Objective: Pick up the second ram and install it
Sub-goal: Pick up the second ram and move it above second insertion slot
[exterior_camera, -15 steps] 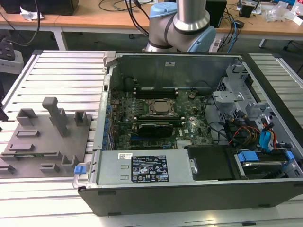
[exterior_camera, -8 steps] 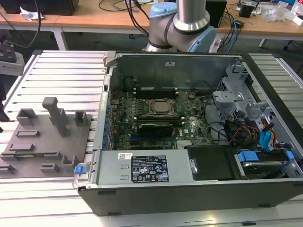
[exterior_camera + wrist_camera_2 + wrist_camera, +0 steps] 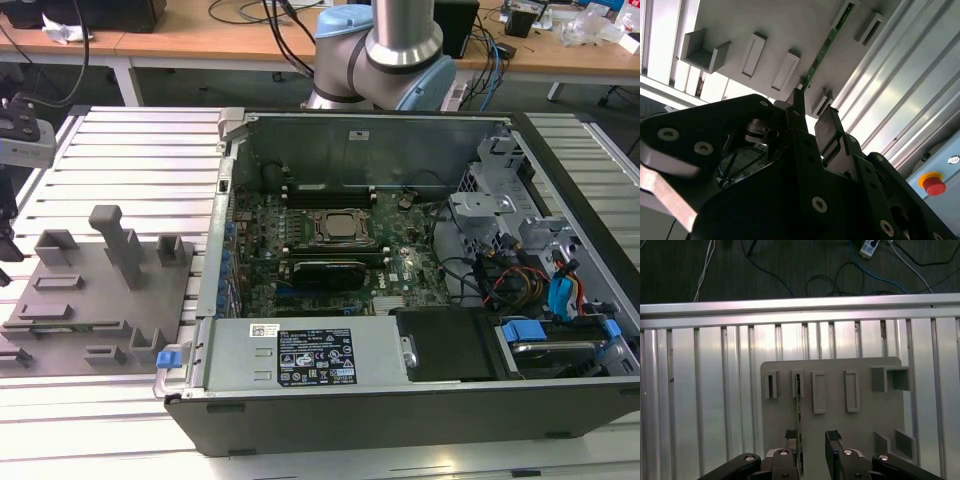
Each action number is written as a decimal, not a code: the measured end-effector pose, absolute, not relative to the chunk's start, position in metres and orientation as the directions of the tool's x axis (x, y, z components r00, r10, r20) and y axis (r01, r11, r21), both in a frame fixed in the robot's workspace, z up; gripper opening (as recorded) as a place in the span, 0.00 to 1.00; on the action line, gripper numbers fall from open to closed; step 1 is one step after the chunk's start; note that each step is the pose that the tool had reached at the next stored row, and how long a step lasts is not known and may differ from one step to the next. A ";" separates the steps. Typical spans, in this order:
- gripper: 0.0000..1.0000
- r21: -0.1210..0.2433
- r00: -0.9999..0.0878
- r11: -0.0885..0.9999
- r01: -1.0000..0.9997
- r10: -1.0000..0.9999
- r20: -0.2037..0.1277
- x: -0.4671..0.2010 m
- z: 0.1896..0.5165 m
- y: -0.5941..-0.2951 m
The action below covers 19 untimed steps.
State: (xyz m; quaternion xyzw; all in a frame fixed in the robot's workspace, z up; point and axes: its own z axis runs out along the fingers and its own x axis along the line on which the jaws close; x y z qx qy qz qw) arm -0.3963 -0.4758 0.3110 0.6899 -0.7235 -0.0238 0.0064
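First wrist view: gripper (image 3: 811,440) open, its fingers well above the second ram (image 3: 798,405), nothing clamped. The ram stands on edge in a slot of the grey fixture plate (image 3: 855,430), probably so both faces are reachable. Plate lies at the exterior view's left of the open computer case (image 3: 400,415).

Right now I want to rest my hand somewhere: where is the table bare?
In the exterior view, bare slats lie behind the grey fixture plate toward the table's far edge, and in front of the plate. Crowded: the plate's blocks, the gripper above the ram, the computer case.
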 end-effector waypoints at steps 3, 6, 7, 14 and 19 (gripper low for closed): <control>0.36 0.043 -0.048 0.047 -0.998 -0.999 -0.024 -0.396 0.309 -0.476; 0.36 0.043 -0.048 0.047 -0.998 -0.999 -0.024 -0.396 0.307 -0.476; 0.36 0.043 -0.048 0.047 -0.998 -0.999 -0.024 -0.396 0.306 -0.476; 0.36 0.043 -0.048 0.047 -0.998 -0.999 -0.024 -0.396 0.301 -0.476; 0.36 0.043 -0.048 0.047 -0.998 -0.999 -0.024 -0.396 0.296 -0.476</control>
